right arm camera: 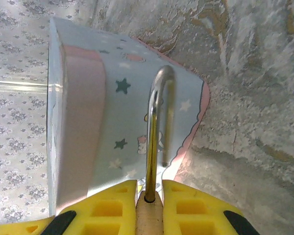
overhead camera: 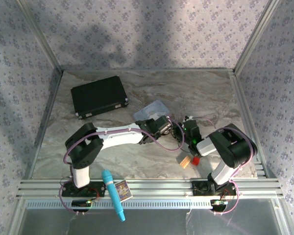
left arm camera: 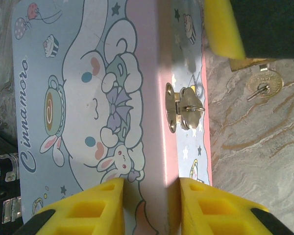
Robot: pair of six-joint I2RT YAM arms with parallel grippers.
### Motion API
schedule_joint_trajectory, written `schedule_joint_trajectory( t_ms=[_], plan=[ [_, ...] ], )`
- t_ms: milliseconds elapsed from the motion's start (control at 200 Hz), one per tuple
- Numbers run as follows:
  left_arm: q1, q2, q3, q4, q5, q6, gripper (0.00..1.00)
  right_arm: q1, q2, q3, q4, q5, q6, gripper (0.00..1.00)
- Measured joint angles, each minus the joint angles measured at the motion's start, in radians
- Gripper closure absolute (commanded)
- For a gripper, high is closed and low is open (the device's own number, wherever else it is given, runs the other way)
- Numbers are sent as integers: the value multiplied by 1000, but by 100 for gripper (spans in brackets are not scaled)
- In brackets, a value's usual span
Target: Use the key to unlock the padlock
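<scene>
The right hand (right arm camera: pixel 149 186) is clenched on the padlock (right arm camera: pixel 150 215), brass body pinched between the yellow fingers and the shackle (right arm camera: pixel 159 88) pointing out towards the tin (left arm camera: pixel 88 98). Held that way, the body cannot twist while a key turns in it. The shackle's short leg seems to end clear of the body (possibly sprung, though the fingers hide the joint).

The left hand (left arm camera: pixel 152 182) straddles the tin's near edge and appears closed on it, most likely to stop the tin sliding on the tabletop (left arm camera: pixel 255 161). The tin's latch (left arm camera: pixel 182 108) faces the right hand.

In the left wrist view, a small round brass piece with a silvery sliver across it sits just beside the right hand. I take the sliver for the key (left arm camera: pixel 258 91), but cannot tell whether it is seated in the lock.

Both hands are crowded close around the tin, so there is little room to work. A wooden block (overhead camera: pixel 185 161) and a red block (overhead camera: pixel 196 160) lie near the right arm. A black case (overhead camera: pixel 99 96) sits well apart at the far left.
</scene>
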Motion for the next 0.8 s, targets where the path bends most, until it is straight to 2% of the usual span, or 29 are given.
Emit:
schedule_joint_trajectory(
  t_ms=[230, 555, 800],
  plan=[
    [5, -3, 0, -2, 1, -15, 69, -32, 44, -8, -14, -91, 0, 100],
    [14, -16, -4, -18, 15, -35, 68, -114, 20, -35, -35, -212, -26, 100],
    [51, -71, -40, -48, 61, -78, 60, -89, 5, 103, -194, -280, -49, 100]
  ],
)
